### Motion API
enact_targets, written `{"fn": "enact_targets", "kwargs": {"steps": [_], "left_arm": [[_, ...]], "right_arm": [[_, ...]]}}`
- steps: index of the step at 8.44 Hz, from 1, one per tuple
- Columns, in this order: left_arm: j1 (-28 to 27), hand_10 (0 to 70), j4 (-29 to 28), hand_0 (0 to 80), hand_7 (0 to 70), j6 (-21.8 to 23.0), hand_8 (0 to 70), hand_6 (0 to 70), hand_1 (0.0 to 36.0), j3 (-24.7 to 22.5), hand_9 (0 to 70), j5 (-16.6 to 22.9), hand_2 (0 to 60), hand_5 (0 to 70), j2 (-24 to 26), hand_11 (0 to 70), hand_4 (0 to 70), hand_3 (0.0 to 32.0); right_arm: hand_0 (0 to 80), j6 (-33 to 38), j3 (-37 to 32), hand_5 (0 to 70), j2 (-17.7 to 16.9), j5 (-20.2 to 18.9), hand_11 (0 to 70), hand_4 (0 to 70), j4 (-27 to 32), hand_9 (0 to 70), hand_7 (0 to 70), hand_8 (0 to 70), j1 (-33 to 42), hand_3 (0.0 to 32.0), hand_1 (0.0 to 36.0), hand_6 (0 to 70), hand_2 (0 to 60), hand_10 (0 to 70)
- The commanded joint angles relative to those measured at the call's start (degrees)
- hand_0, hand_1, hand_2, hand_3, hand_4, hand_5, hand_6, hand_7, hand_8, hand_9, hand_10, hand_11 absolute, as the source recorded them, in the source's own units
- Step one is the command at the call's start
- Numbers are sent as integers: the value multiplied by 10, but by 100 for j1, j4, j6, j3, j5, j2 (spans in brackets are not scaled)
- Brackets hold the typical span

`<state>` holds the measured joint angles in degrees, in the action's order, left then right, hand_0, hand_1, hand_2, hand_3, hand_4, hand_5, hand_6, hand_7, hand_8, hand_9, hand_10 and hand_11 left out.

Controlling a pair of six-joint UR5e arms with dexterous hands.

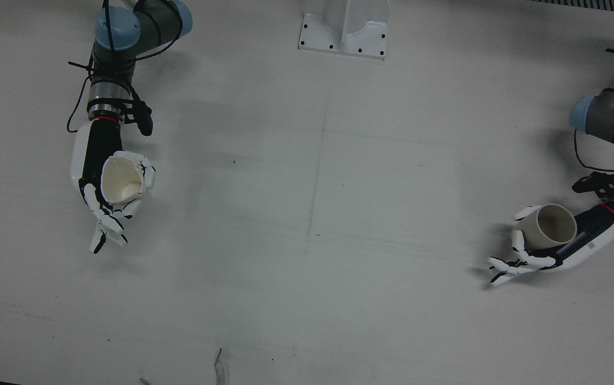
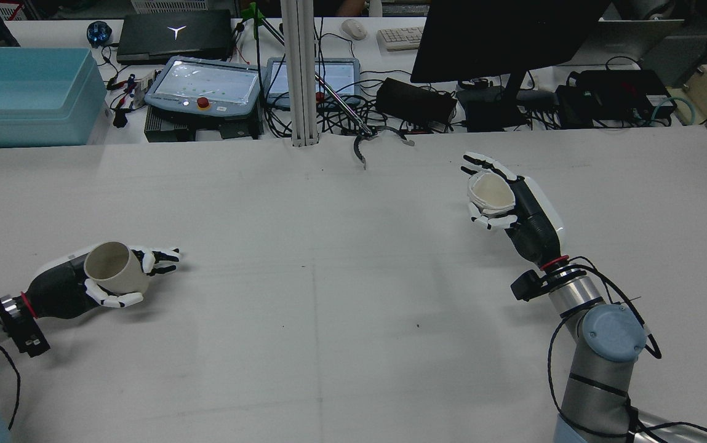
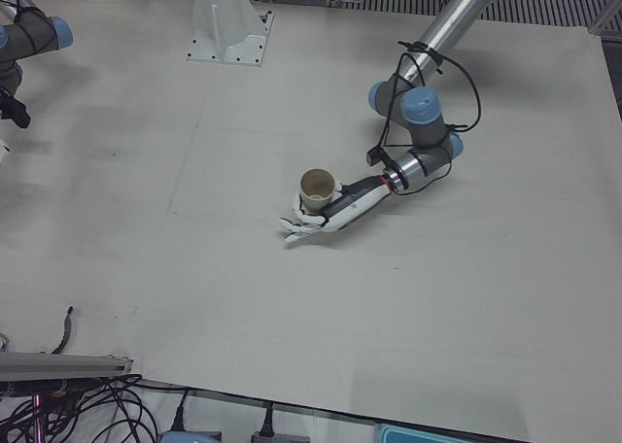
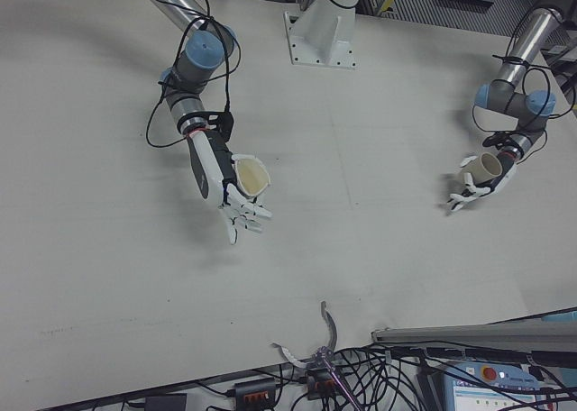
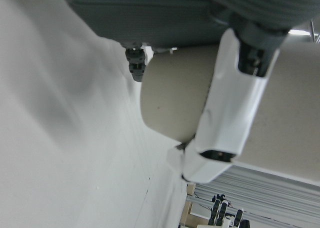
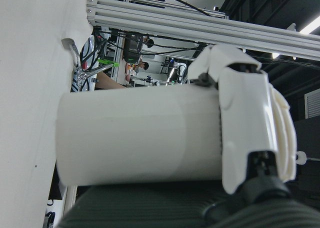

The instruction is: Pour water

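In the rear view, the left hand (image 2: 91, 283), white-shelled with black joints, is lying low over the white tabletop (image 2: 328, 295) at about eight o'clock, gripping a beige, upright, open-topped paper cup (image 2: 113, 267) against its palm. Some fingers (image 2: 159, 258) are stretching past the cup toward three o'clock rather than wrapping it. In the front view this same left hand (image 1: 547, 248) is sitting at four o'clock, and the beige cup (image 1: 550, 225) is showing an inside with no liquid that can be made out. The left hand view is catching the cup's wall (image 5: 175, 103) with one white finger (image 5: 225, 113) pressing across it.

Farther along, at about two o'clock in the rear view, the right hand (image 2: 513, 206) is clasping a white paper cup (image 2: 490, 192) that is tilting slightly, its rim looking dented on one side. In the front view the right hand (image 1: 105, 184) is holding that white cup (image 1: 121, 179) at ten o'clock, well apart from the other cup. The right hand view is showing the cup's plain side (image 6: 140, 135) with a finger (image 6: 245, 133) curling over its rim end. No writing is showing on either cup.

Beyond the table's far edge, at eleven o'clock, a grey teach pendant with a red button (image 2: 205, 86) is resting beside a black laptop bearing a pale Y-shaped emblem (image 2: 175, 37), with a light blue plastic bin (image 2: 24, 98) at ten o'clock and a dark monitor (image 2: 501, 37) at one o'clock. The screens' text is too small to read.
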<state>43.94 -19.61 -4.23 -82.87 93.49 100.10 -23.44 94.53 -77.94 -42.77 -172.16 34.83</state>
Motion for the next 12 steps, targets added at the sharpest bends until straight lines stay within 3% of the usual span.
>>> {"fn": "enact_targets", "kwargs": {"steps": [1,2,4,6,8,9,11,12], "left_arm": [[-641,75,1080,800,267,-52,79,203,360,-124,54,-6,600,700,1289,143,700,0],[-824,75,1230,800,267,-43,78,205,360,-107,53,-6,600,700,1501,144,700,0],[-1394,77,1695,800,271,-235,80,210,360,-63,56,-23,600,700,2123,146,700,0],[-1843,79,2005,800,267,-570,81,208,360,42,57,-50,600,700,2679,149,700,0],[-1845,81,1997,800,266,-562,83,210,360,69,61,-120,600,700,2637,153,700,0],[-1845,82,1997,800,264,-553,81,208,360,61,59,-120,600,700,2637,154,700,0],[-1845,80,1988,800,258,-562,78,202,360,52,56,-129,600,700,2654,151,700,0],[-1845,80,1988,800,256,-562,78,200,360,26,55,-129,600,700,2681,151,700,0]], "right_arm": [[795,-2,144,175,-19,-4,0,145,-2,197,576,178,85,0,360,483,462,0],[800,-20,189,183,-19,-12,0,153,-2,231,597,199,111,0,360,488,492,0],[800,-264,442,183,-2,-74,0,158,-133,227,598,197,112,0,360,492,498,0],[800,-686,855,188,16,-83,0,106,-231,203,568,183,-2,0,360,486,490,0],[800,-1920,1775,191,-19,-283,0,90,-327,194,548,179,-134,4,360,483,487,0],[800,-2902,2328,194,68,-755,0,88,-797,189,549,176,-152,4,360,486,488,0],[800,-4460,3218,205,122,-1127,0,105,-1564,170,545,166,-344,0,360,498,533,0],[800,-4998,3334,204,139,-1364,0,74,-1662,163,505,162,-398,0,360,481,534,0]]}}
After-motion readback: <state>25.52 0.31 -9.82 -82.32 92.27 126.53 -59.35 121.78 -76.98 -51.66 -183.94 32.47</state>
